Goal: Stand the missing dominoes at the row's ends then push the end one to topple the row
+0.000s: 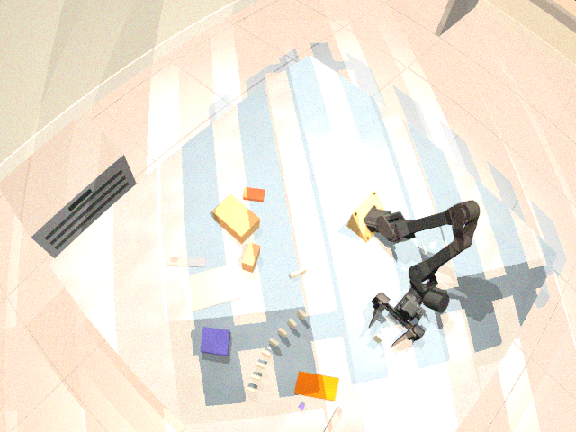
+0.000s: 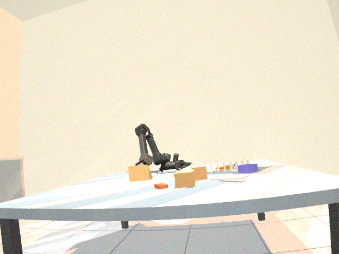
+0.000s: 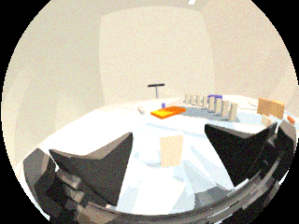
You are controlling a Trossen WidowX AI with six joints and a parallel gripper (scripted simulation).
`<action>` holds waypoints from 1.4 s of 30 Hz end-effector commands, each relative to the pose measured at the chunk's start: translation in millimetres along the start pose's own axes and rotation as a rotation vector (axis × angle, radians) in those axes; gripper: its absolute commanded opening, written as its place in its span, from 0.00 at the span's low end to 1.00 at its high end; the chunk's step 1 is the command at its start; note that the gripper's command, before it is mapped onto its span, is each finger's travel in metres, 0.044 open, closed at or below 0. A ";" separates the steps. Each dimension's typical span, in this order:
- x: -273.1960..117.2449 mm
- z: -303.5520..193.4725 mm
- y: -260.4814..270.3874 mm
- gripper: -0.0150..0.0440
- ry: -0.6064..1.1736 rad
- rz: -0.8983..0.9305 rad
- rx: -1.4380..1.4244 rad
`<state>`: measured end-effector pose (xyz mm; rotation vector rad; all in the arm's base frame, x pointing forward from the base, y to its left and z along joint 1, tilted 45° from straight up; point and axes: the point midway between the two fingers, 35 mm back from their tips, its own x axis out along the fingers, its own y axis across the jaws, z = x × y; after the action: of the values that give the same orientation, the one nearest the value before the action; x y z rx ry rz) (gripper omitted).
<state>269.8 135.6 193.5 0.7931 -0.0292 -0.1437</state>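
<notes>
Several cream dominoes stand in a curved row; the near-arm end domino (image 1: 301, 314) (image 3: 233, 112) and the far end domino (image 1: 251, 386) (image 3: 187, 98) both stand. My gripper (image 1: 381, 337) (image 3: 170, 132) is open, low over the table on the arm's side, well apart from the row. A loose domino (image 1: 377, 338) (image 3: 171, 150) is between the spread fingers, with a gap on either side, and looks upright. Another cream domino (image 1: 297, 272) (image 3: 266, 120) lies flat beyond the row's near-arm end.
An orange slab (image 1: 316, 385) (image 3: 168, 112) and a small purple cube (image 1: 301, 406) lie beside the row. A purple box (image 1: 215, 341) (image 2: 247, 168) is on its other side. Wooden blocks (image 1: 236, 218) (image 1: 251, 256), a red-orange block (image 1: 254, 193) and a pale flat sheet (image 1: 213, 288) lie farther off.
</notes>
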 end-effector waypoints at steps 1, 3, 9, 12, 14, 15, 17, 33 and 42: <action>0.6 5.6 0.1 1.00 -0.002 -0.002 0.003; 1.4 20.9 1.3 1.00 -0.002 -0.001 0.002; -0.3 50.4 0.4 1.00 -0.001 0.001 0.000; 7.0 49.2 3.2 1.00 0.027 -0.004 -0.049; 19.8 47.3 6.6 1.00 0.080 -0.017 -0.130; 28.3 46.2 7.7 1.00 0.120 -0.027 -0.181; 46.2 44.6 7.0 1.00 0.216 -0.052 -0.284; 51.7 60.0 -28.4 1.00 1.280 -0.120 -0.339; 29.0 88.6 0.1 1.00 1.552 0.010 -0.013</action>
<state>315.4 71.5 210.0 0.3716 1.1494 0.2188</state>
